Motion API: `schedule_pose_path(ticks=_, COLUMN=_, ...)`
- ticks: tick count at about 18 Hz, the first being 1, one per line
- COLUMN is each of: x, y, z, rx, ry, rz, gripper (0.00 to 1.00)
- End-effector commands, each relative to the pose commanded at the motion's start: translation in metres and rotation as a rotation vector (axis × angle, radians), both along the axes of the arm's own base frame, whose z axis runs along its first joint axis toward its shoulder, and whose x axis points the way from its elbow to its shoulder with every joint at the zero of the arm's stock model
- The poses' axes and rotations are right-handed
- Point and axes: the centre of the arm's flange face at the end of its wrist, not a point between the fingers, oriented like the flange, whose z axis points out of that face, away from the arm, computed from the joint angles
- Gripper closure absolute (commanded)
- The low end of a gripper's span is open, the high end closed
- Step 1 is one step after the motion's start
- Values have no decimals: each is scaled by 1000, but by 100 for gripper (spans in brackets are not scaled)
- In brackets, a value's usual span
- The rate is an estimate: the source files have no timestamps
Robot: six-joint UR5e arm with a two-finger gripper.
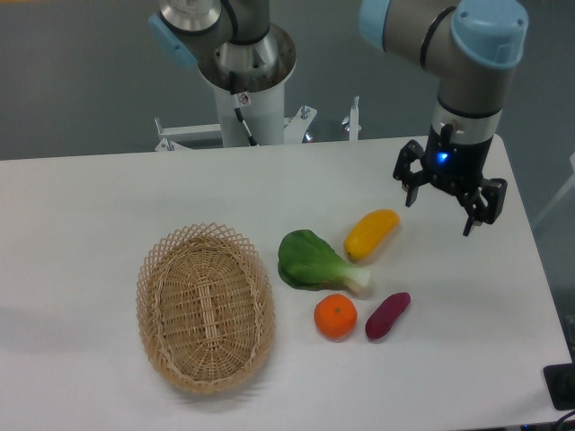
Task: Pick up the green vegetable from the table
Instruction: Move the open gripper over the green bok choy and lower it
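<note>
Four items crowd together: bok choy (310,260) lies mid-table (90,206), touching the orange (335,316), pepper (370,233) at its 2 o'clock. Gripper (442,201), jaws spread and empty, hovers beyond; descending there risks clipping the pepper.

Wicker basket (206,308), orange (335,316), yellow veg (370,233), purple potato (387,315).
</note>
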Motion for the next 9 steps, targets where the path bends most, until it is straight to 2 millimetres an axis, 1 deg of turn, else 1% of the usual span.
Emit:
schedule_pose_path(ticks=2, x=2, y=18, z=-5, rx=13, ry=30, rz=-43, gripper=0)
schedule_pose_path(ticks=3, x=9, y=30, z=-10, rx=18, ry=38, rz=-64, gripper=0)
schedule_pose_path(ticks=4, x=12, y=37, z=-15, rx=19, ry=44, rz=-76, gripper=0)
schedule_pose_path(ticks=5, x=13, y=40, z=-24, rx=4, ry=41, rz=-79, gripper=0)
schedule_pose_path(ticks=6, x=14, y=38, z=-30, rx=-10, ry=44, rz=-97, gripper=0)
schedule_pose_path(ticks=8, x=18, y=35, z=-41, rx=-44, ry=65, rz=-237, gripper=0)
schedule_pose_path(ticks=9, x=21, y=33, z=-52, rx=-68, ry=66, rz=-301, gripper=0)
